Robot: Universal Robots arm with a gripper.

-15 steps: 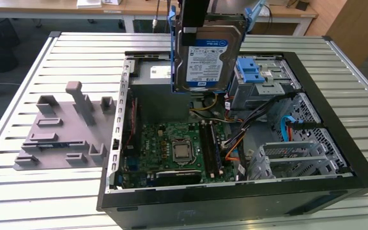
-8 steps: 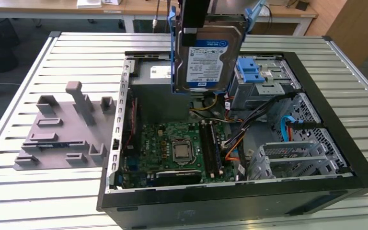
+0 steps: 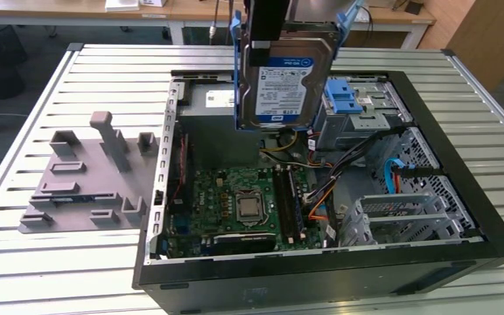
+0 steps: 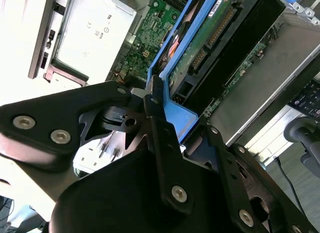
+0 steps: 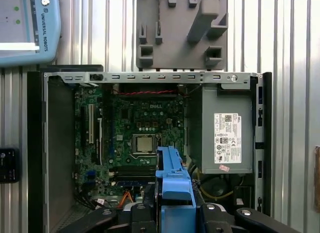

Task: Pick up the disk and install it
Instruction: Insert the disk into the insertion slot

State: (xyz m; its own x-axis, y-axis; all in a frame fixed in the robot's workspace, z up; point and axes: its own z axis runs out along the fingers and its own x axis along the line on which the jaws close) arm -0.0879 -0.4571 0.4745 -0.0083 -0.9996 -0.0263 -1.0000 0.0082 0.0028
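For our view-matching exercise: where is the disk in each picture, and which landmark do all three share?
Exterior view: disk upright above the open case, top centre.
Second wrist view: disk shows its circuit side, slanting above the case.
First wrist view: disk edge-on over the motherboard.
Shared landmark: the green motherboard.

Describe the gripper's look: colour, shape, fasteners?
The gripper is matte black, built of flat link plates with rounded ends. Its fingers are broad black arms, joined at the pivots by silver round-headed screws with socket recesses.
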